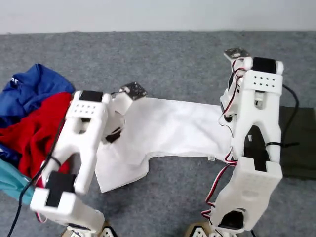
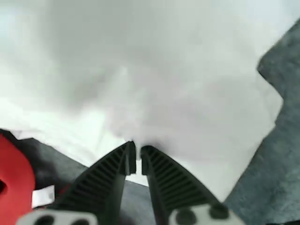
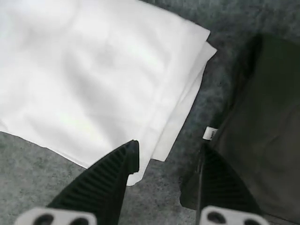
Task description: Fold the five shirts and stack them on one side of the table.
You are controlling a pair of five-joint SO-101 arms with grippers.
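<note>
A white shirt (image 1: 173, 126) lies spread flat across the middle of the grey table, one sleeve (image 1: 121, 170) towards the front. My left gripper (image 2: 137, 149) is at the shirt's left edge, fingers pinched together on the white cloth (image 2: 154, 84). My right gripper (image 3: 168, 146) hangs open above the white shirt's right edge (image 3: 183, 108), just beside a folded dark shirt (image 3: 262, 122). In the high view the dark shirt (image 1: 298, 143) lies at the table's right side, partly behind the right arm (image 1: 254, 128).
A crumpled pile at the table's left holds a red shirt (image 1: 34, 131), a blue shirt (image 1: 29, 89) and a teal one (image 1: 10, 180). Bare grey table (image 1: 163, 64) stretches behind the white shirt and in front of it.
</note>
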